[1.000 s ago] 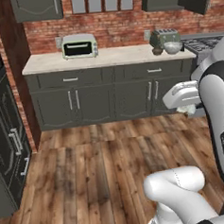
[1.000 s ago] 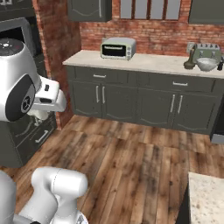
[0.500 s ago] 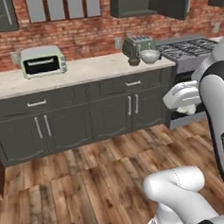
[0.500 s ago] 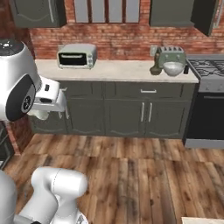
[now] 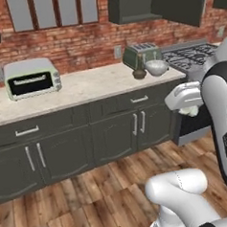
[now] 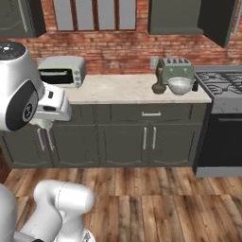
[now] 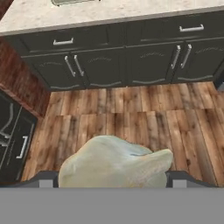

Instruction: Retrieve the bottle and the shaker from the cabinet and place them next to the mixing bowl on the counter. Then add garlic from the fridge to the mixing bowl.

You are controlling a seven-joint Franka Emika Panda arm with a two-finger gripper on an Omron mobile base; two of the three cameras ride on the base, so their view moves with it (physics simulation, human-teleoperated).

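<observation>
My gripper point(image 7: 113, 179) is shut on a pale, lumpy garlic bulb point(image 7: 113, 162) that bulges between the two fingertips. From the base views the hand point(image 5: 184, 100) hangs in front of the arm with the garlic point(image 5: 189, 111) under it, well short of the counter point(image 5: 85, 88). On the counter's right end stands the pale grey mixing bowl point(image 5: 156, 67), with the olive-brown bottle point(image 5: 139, 74) just left of it. In the right base view the bowl point(image 6: 180, 85) has the bottle point(image 6: 158, 87) on one side and a small black shape, apparently the shaker point(image 6: 194, 86), on the other. The cabinet point(image 6: 175, 16) hangs above, door open. The fridge is out of view.
A green toaster point(image 5: 141, 55) stands behind the bowl and a pale toaster oven point(image 5: 31, 78) sits on the counter's left part. The black gas hob point(image 6: 227, 81) adjoins the counter on the right. Dark drawer units point(image 7: 109, 57) line the wooden floor point(image 7: 131, 122).
The base has driven and turned, so the counter looms larger and the whole scene has shifted. The arm holds its pose with the garlic still in the gripper.
</observation>
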